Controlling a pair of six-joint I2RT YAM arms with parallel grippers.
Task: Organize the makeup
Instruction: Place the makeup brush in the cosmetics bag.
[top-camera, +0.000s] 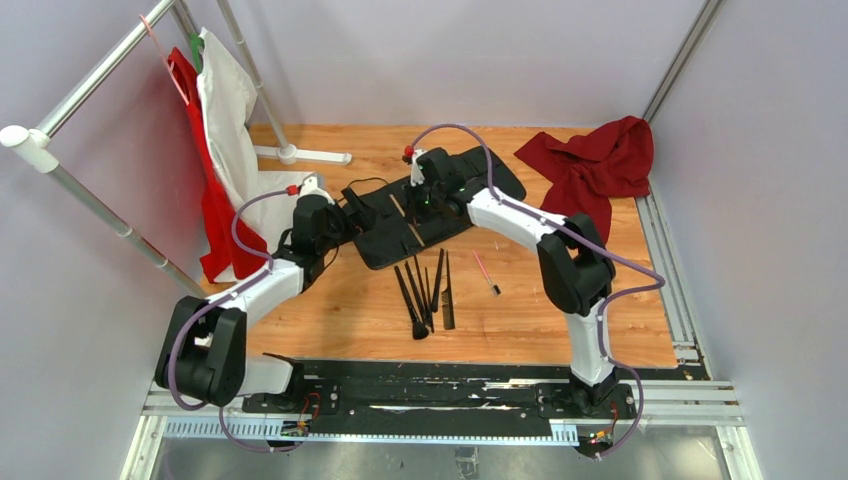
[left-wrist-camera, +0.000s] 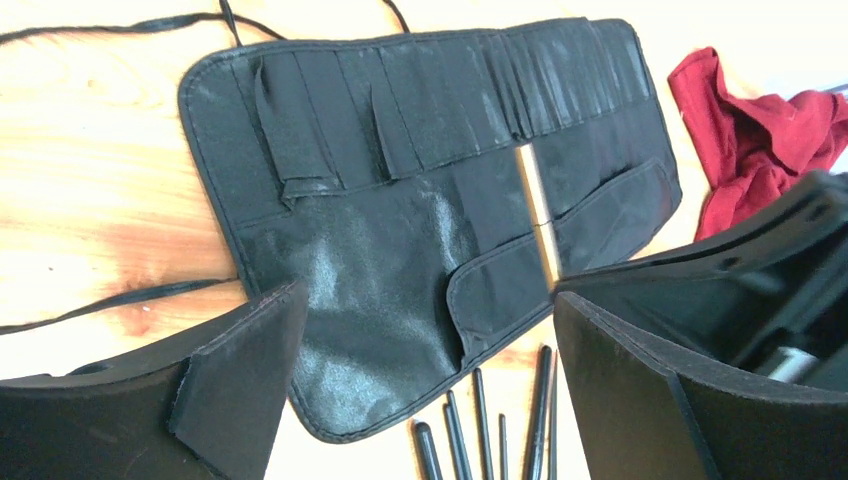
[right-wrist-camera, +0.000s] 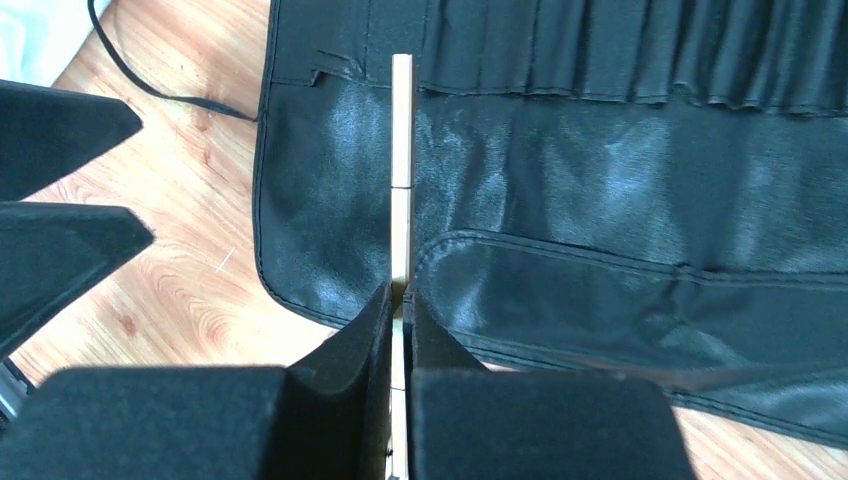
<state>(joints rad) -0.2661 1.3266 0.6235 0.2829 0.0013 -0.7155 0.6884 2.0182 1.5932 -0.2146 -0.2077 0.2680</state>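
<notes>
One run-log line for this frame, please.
right gripper: shut on tan brush | tan brush: over black case, tip near slots | left gripper: open, near case | loose brushes: on table

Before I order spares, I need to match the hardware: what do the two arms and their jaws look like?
Both the left arm and right arm have white links between bulky black joints. A purple cable loops along each, ending in a red plug near the wrist. The jaws are matte black wedges with flat inner faces.
</notes>
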